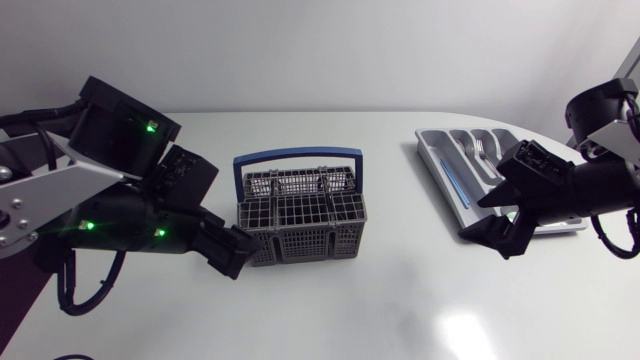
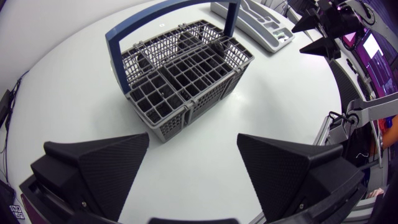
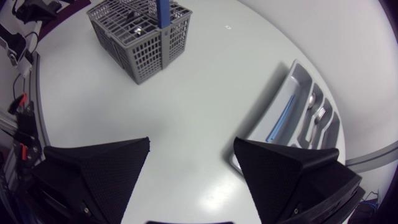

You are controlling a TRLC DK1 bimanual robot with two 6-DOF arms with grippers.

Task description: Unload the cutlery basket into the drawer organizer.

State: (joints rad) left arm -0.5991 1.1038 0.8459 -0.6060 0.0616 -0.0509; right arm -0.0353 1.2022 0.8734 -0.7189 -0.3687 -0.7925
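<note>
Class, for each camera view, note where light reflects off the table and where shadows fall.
Head view: a bright glare patch on the glossy white table near the black right hand, soft shadow beneath it. Right wrist view: similar glare between that hand's fingers. Left wrist view: no distinct glare, faint shadow beside the grey plastic cutlery basket.

Apart from the job itself, I see the white table (image 1: pixel 400 290), its glossy top spreading under and ahead of my left gripper (image 2: pixel 193 140) and my right gripper (image 3: pixel 191 149). A bright glare patch (image 3: pixel 214 195) lies on it, below the right gripper.
</note>
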